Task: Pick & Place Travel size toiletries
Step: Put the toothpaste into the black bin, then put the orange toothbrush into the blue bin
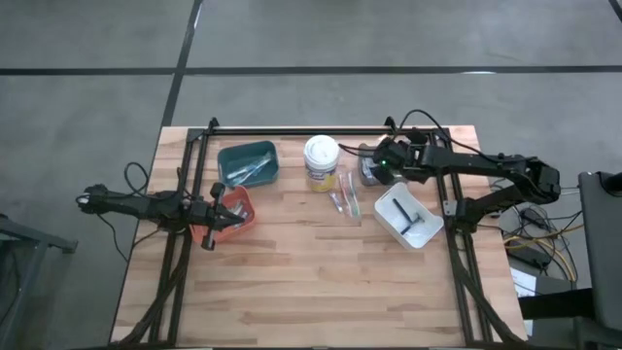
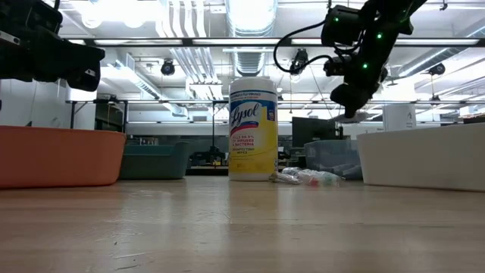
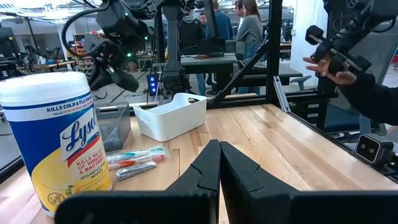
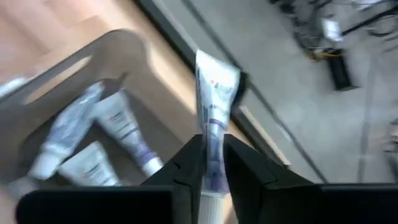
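Right hand [image 4: 211, 163] clamped on a white tube [image 4: 214, 106], above the grey bin [image 4: 62, 81] beside the wipes tub [image 1: 322, 161]. Tube's lower end visible between the fingers. Three more tubes [image 4: 121, 134] inside that bin. Toothbrushes [image 1: 345, 199] near the tub on the tabletop [image 1: 292, 282]. Left hand [image 3: 219, 168] pressed together, over the orange bin [image 1: 238, 216].

Right claw [image 4: 211, 163] pinched; left claw [image 3: 219, 163] closed.
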Robot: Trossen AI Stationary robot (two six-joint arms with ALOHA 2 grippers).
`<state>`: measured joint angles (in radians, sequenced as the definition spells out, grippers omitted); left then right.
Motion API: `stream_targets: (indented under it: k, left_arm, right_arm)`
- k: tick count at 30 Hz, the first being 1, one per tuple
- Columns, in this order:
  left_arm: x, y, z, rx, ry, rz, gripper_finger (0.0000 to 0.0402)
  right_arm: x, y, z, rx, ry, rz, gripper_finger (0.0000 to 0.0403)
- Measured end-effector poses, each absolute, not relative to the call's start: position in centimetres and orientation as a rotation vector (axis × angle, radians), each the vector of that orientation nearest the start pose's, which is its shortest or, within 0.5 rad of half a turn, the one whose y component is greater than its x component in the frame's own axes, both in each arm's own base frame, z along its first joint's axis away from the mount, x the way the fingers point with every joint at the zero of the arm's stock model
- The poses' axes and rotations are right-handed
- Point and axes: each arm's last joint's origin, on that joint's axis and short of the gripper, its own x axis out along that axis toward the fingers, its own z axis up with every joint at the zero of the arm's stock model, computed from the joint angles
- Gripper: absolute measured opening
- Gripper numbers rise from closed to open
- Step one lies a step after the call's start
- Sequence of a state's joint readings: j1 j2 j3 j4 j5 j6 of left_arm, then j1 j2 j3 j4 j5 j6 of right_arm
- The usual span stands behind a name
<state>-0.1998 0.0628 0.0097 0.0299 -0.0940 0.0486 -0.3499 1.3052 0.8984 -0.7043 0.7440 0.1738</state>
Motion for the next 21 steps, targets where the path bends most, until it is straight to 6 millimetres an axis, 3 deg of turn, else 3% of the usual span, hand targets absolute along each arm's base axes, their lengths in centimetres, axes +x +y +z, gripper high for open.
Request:
stream_targets:
  k: [11,18,21]
  left_arm:
    - [9.94,-1.73,16.49,0.052,0.020,-0.106,0.0007]
    - [9.94,-1.74,16.49,0.052,0.020,-0.107,0.0007]
    - [9.94,-1.74,16.49,0.052,0.020,-0.107,0.0007]
  right_arm:
    - [22.09,-10.44,24.05,-0.115,0.992,-1.110,0.0155]
    - [22.07,-10.49,24.12,-0.210,1.042,-1.084,0.0163]
    - [22.12,-10.46,24.08,-0.307,1.115,-0.995,0.0155]
